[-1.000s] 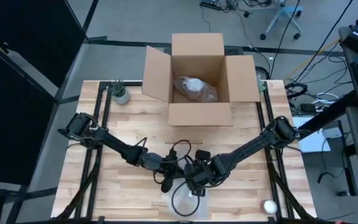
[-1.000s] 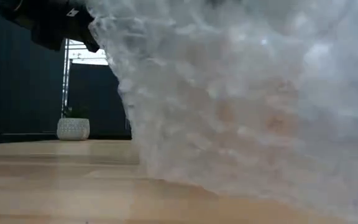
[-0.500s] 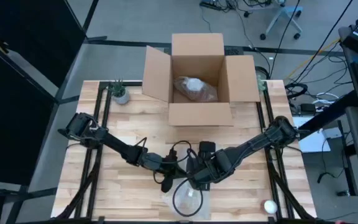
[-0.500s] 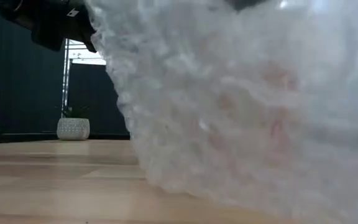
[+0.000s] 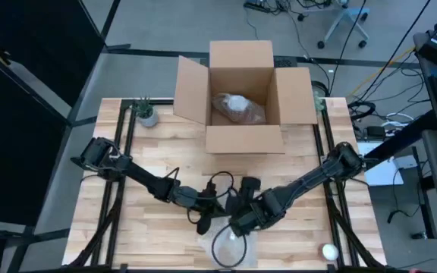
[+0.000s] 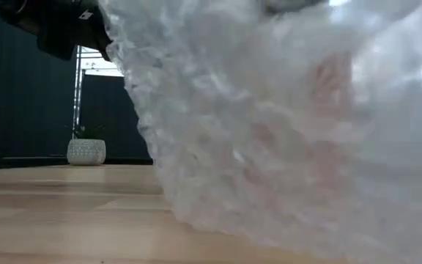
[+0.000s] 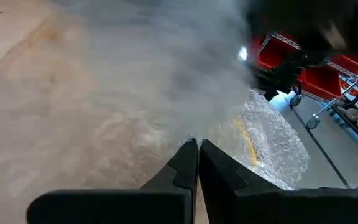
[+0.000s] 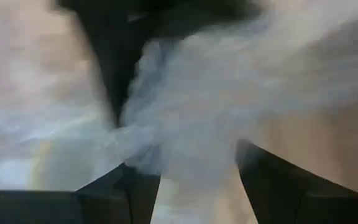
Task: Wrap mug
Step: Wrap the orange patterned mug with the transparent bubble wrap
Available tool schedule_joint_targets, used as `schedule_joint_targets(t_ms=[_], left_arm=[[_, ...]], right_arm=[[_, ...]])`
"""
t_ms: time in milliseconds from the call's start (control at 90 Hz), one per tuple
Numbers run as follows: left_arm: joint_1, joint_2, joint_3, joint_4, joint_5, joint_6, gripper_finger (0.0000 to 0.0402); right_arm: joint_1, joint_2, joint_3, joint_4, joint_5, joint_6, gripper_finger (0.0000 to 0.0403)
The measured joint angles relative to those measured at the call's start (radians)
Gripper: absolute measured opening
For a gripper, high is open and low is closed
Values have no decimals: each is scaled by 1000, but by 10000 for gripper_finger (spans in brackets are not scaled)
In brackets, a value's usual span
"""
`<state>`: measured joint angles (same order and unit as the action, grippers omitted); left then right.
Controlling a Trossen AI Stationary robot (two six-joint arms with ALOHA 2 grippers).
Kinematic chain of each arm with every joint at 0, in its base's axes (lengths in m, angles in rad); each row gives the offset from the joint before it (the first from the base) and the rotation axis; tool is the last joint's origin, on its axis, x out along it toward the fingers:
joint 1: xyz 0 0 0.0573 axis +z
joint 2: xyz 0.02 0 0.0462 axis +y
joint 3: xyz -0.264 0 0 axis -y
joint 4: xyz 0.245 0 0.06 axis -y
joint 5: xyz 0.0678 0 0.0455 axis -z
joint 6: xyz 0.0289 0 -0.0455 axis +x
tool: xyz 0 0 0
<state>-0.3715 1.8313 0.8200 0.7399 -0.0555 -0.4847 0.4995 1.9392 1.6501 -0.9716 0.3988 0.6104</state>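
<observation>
- We see the left gripper (image 7: 197,144) with its two fingers pressed almost together, their tips pinching the edge of the bubble wrap (image 7: 166,87) that spreads out just ahead of it.
- In the high view that left gripper (image 5: 205,220) sits low over the near middle of the worktop (image 5: 120,227), right at the rim of the bubble wrap (image 5: 232,246).
- Our right gripper (image 8: 191,174) has its fingers spread wide, and a bunched fold of bubble wrap (image 8: 185,124) lies between them; we cannot tell whether the pads touch it.
- From above, the right gripper (image 5: 237,226) is just beside the left one, over the same sheet.
- We make out a pale rounded form inside the wrap below both grippers, probably the mug (image 5: 232,236).
- Well beyond the grippers stands an open cardboard box (image 5: 243,98) with a wrapped bundle (image 5: 236,108) inside.
</observation>
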Motion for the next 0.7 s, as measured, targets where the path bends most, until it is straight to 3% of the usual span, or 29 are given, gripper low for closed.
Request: schedule_joint_targets(t_ms=[378,700], left_arm=[[0,-1,0,2,-1,0,0],[0,-1,0,6,-1,1,0]], right_arm=[[-15,-4,-284,213,-84,145,192],[-34,2,-278,295,-104,96,192]])
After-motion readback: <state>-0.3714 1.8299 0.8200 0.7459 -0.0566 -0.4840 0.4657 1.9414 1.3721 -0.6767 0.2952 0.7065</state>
